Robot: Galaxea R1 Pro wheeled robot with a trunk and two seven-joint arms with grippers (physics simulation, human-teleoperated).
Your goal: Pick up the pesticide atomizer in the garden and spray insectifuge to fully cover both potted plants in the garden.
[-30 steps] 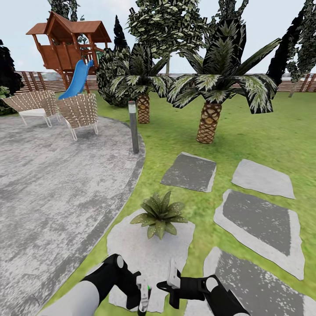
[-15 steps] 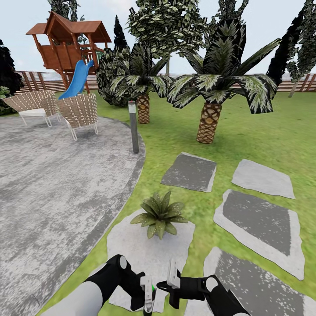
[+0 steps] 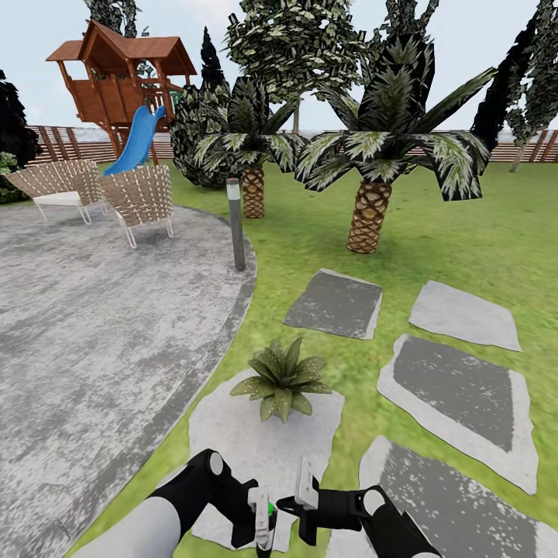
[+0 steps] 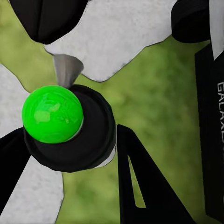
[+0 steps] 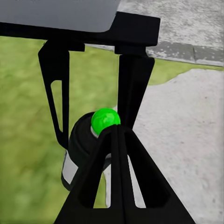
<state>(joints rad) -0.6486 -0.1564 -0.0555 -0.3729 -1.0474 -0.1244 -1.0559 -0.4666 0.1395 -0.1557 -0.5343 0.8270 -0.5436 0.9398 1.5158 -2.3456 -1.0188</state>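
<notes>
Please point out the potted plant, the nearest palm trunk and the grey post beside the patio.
Potted plant (image 3: pixel 283 377), head view, middle of the leaf rosette.
Palm trunk (image 3: pixel 367 218), head view, middle of the scaly brown trunk.
Post (image 3: pixel 235 225), head view, middle of its grey shaft.

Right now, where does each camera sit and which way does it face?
Head view: on the head, looking forward and down at lawn, stepping stones and a potted plant; both arms, left gripper and right gripper show.
Left wrist view: on the left arm, looking down along its fingers onto the pesticide atomizer.
Right wrist view: on the right arm, facing the left gripper past its own shut fingers.
Shared: both wrist views show that bottle's green top.
</notes>
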